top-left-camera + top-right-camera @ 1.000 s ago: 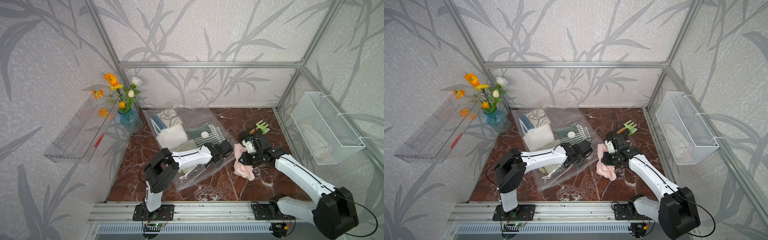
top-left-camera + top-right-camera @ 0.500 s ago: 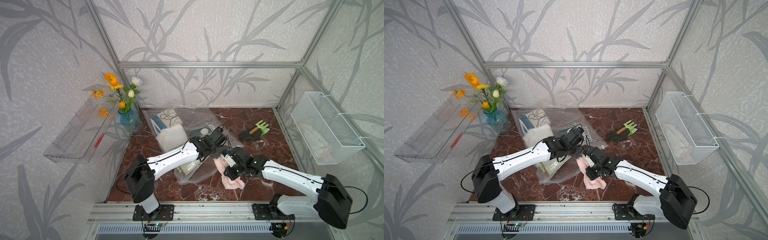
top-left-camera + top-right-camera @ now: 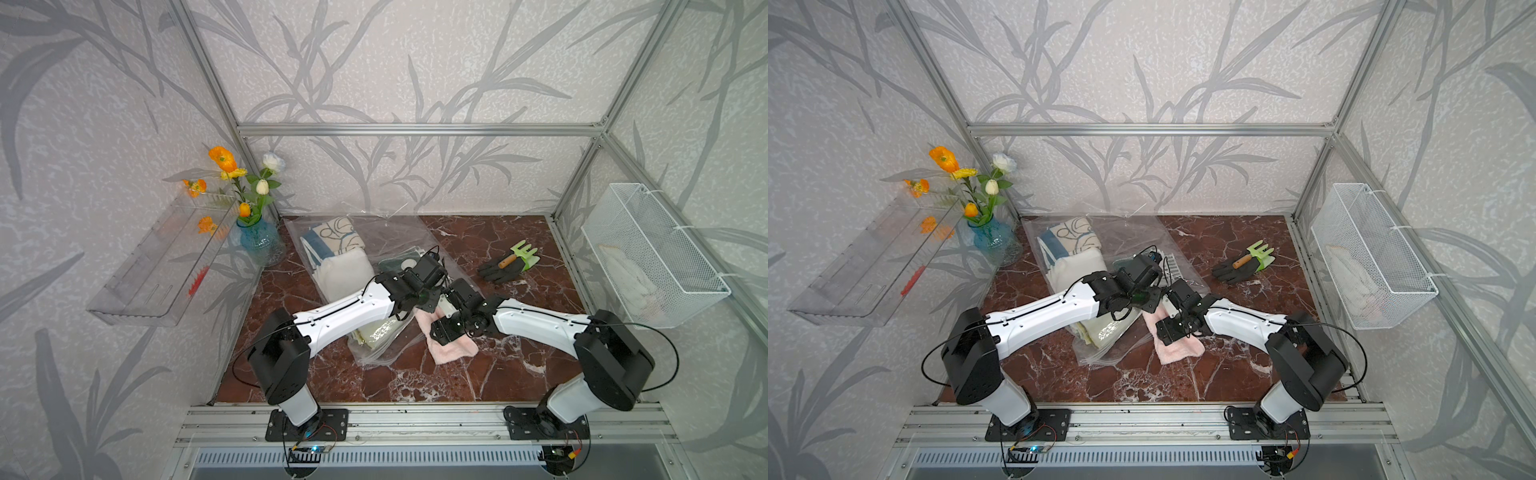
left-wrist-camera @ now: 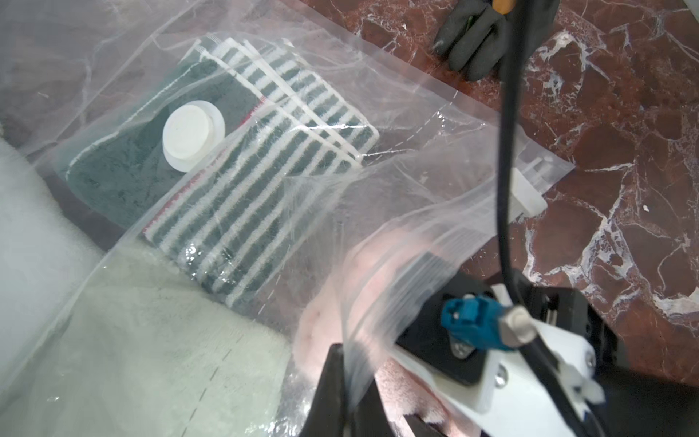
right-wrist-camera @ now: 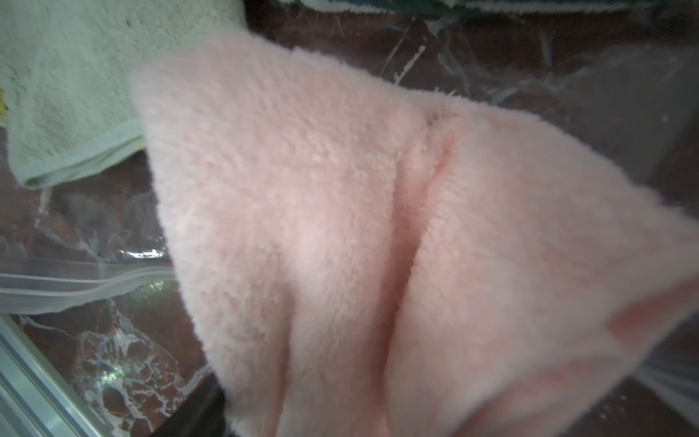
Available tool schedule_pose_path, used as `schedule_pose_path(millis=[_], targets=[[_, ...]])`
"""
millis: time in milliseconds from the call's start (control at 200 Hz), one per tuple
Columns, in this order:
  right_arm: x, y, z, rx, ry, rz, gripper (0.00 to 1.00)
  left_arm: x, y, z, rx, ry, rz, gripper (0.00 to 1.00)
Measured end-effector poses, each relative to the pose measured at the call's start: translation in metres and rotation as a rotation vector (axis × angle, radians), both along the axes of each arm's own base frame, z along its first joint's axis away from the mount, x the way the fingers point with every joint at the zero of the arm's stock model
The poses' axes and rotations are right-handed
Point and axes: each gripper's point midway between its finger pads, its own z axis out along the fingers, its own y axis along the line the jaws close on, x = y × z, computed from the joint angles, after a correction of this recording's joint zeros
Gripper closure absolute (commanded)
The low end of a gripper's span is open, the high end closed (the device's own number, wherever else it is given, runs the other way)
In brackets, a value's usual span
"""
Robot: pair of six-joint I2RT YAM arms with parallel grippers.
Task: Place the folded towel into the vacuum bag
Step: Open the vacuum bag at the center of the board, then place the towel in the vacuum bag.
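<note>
**Lead:** Where is the pink towel right now?

**Operator:** I see it at the open mouth of the vacuum bag, toward the front of the desk. In both top views most of it lies on the bare marble, just beside the bag's near edge. On my left wrist camera one end shows pink through the lifted plastic, so that end sits under the film.

**Lead:** And the left fingers?

**Operator:** They are pressed together on the bag's upper film and pinch it up off the desk. The white valve sits further in, over a dark green striped towel. A pale green towel lies beside that one, and both are inside the bag.

**Lead:** Right fingers?

**Operator:** They are low, right over the pink towel. My right wrist camera is filled with pink pile. I see one dark finger at the edge and the other is hidden, so I cannot tell whether they are spread or pinching.

**Lead:** Anything else nearby?

**Operator:** The zip strip lies flat beside the towel. A black glove lies well apart, toward the right wall.
</note>
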Motion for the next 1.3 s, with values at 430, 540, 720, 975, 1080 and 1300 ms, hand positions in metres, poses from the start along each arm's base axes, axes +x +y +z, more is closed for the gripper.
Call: schedule_pose_path(millis=[430,540,720,975,1080,1300], targets=[[-0.042,-0.063,0.015,0.182,0.165,-0.272,0.10,-0.016,-0.009,-0.016,-0.054,0.077,-0.045,0.96],[-0.051,-0.068,0.007,0.179,0.205,-0.315,0.09,-0.016,-0.012,-0.014,-0.068,0.079,-0.050,0.96],[-0.051,-0.066,0.007,0.218,0.232,-0.340,0.09,-0.017,-0.013,-0.014,-0.073,0.083,-0.055,0.96],[-0.045,-0.065,-0.011,0.152,0.220,-0.308,0.57,-0.020,-0.018,-0.013,-0.095,0.092,-0.073,0.96],[-0.044,-0.062,-0.015,0.117,0.195,-0.278,0.76,-0.020,-0.019,-0.013,-0.095,0.092,-0.074,0.96],[-0.050,-0.050,0.003,0.068,0.120,-0.174,0.91,-0.020,-0.019,-0.013,-0.096,0.091,-0.076,0.96]])
